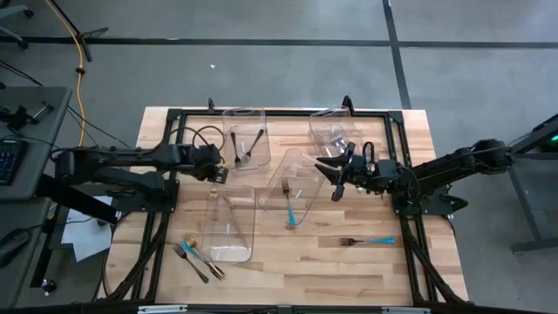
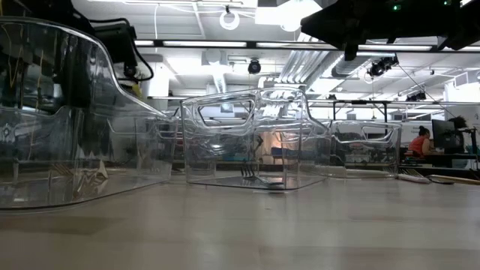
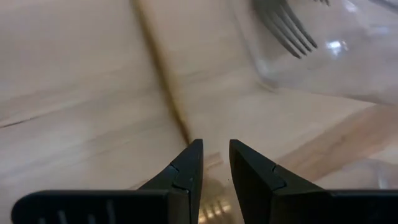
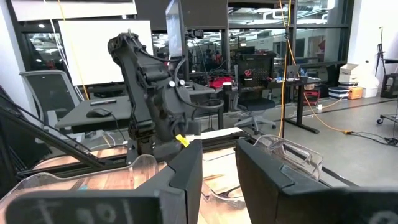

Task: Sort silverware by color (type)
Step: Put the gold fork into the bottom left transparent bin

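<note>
My left gripper (image 1: pixel 214 172) (image 3: pixel 214 144) hovers between the bin of black forks (image 1: pixel 244 146) and the near-left bin (image 1: pixel 230 223), part open over a gold fork (image 3: pixel 163 74). My right gripper (image 1: pixel 335 180) (image 4: pixel 219 149) is open and holds nothing, above the right rim of the middle bin (image 1: pixel 307 166). That bin holds a teal-handled fork (image 1: pixel 289 209). Another teal-handled fork (image 1: pixel 367 240) lies loose on the table's near right. Three more utensils (image 1: pixel 197 254) lie in a cluster at the near left. My left gripper holds its two fingers apart above the gold fork near the tined end, and gold tines (image 3: pixel 210 208) show behind the fingertips. The handle (image 3: pixel 173 102) sticks out beyond the fingertips, lower than the fingers. An open gap shows between the fingers.
Several clear bins stand mid-table, including a far-right one (image 1: pixel 336 129). A dark frame (image 1: pixel 279 112) runs along the table's edges. Bare wood lies along the near edge (image 1: pixel 331 275). In the low view the bins (image 2: pixel 247 139) fill the middle.
</note>
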You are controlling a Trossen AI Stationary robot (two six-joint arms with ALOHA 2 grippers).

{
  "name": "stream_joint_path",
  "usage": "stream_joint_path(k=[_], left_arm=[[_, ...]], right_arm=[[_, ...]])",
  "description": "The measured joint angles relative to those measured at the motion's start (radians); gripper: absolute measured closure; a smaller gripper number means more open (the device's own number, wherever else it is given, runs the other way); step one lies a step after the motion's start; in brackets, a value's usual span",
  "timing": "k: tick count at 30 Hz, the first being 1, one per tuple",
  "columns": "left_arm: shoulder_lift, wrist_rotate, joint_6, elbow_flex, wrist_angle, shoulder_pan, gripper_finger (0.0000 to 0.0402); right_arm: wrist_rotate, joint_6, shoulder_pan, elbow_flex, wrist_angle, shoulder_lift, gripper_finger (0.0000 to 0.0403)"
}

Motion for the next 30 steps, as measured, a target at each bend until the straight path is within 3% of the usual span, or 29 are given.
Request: stream_joint_path(k=[6,22,30], left_arm=[[0.06,0.041,0.067,0.0,0.047,0.003,0.033],[0.086,-0.004,0.117,0.002,0.011,0.024,0.033],[0.087,0.133,0.05,0.003,0.029,-0.002,0.033]], right_arm=[[0.0,-0.001,0.0,0.0,0.0,0.0,0.0311],[0.0,0.0,0.0,0.0,-0.015,0.0,0.0311],[0.0,0.001,0.0,0.0,-0.015,0.0,0.0311]])
